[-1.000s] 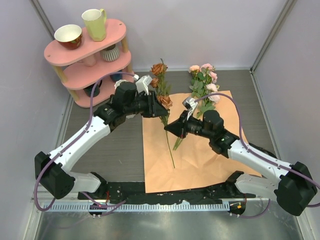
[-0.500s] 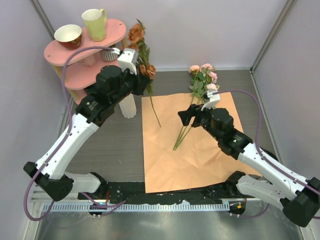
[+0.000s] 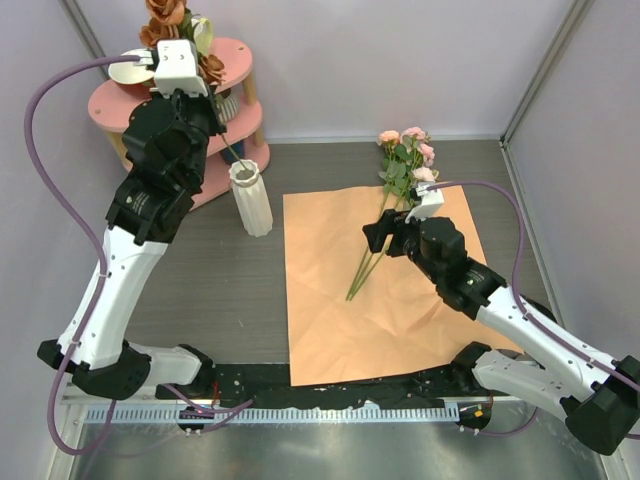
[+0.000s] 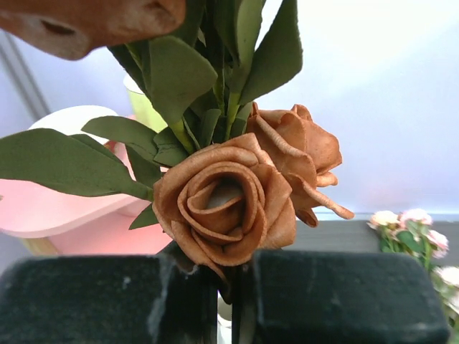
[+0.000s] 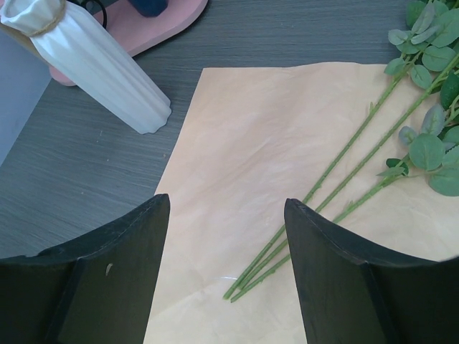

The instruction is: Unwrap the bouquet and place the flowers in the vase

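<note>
My left gripper [image 3: 200,80] [image 4: 229,294] is raised high at the back left, shut on the stem of the brownish-orange roses [image 3: 165,12] [image 4: 229,204]. Their stem [image 3: 232,150] slants down to the mouth of the ribbed white vase [image 3: 252,200] [image 5: 100,64]; I cannot tell if its end is inside. The bouquet's tan-orange paper [image 3: 380,300] [image 5: 237,143] lies flat and open. The pink and peach flowers [image 3: 408,160] rest on it, stems [image 5: 337,190] towards me. My right gripper [image 3: 372,235] [image 5: 226,204] hovers open over the paper beside those stems, holding nothing.
A pink three-tier shelf [image 3: 240,62] stands at the back left, just behind the vase and the left arm. It carries a yellow-green mug [image 3: 204,32], a bowl [image 3: 128,68] and a striped cup [image 3: 228,104]. Grey walls close in on both sides.
The left arm has lifted the brownish-orange roses off the paper and swung them up and left over the vase. The right gripper let go of their stem, opened and drew back right.
</note>
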Controlling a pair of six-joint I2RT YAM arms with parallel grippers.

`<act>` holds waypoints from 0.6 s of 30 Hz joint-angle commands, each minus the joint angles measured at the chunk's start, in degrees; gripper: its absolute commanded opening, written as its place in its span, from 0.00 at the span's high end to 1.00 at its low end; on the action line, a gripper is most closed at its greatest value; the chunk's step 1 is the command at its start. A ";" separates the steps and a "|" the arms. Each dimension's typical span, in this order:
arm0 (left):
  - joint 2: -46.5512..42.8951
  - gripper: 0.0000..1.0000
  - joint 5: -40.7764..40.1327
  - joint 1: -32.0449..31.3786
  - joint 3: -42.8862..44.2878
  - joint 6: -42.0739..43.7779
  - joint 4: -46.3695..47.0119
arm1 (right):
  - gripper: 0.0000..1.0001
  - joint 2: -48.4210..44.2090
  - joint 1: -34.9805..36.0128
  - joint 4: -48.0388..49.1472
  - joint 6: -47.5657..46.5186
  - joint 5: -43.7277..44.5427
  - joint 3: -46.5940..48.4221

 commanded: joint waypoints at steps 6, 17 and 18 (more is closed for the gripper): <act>1.61 1.00 -0.22 4.46 -2.31 2.85 7.58 | 0.29 -0.94 0.02 1.74 0.46 1.02 0.31; -0.41 1.00 -0.47 5.52 -21.28 0.12 20.76 | 0.30 -0.85 -0.07 1.65 0.81 1.11 -1.01; -0.41 1.00 -0.74 5.52 -22.52 0.12 22.60 | 0.29 -0.59 -0.07 1.83 0.90 0.76 -1.01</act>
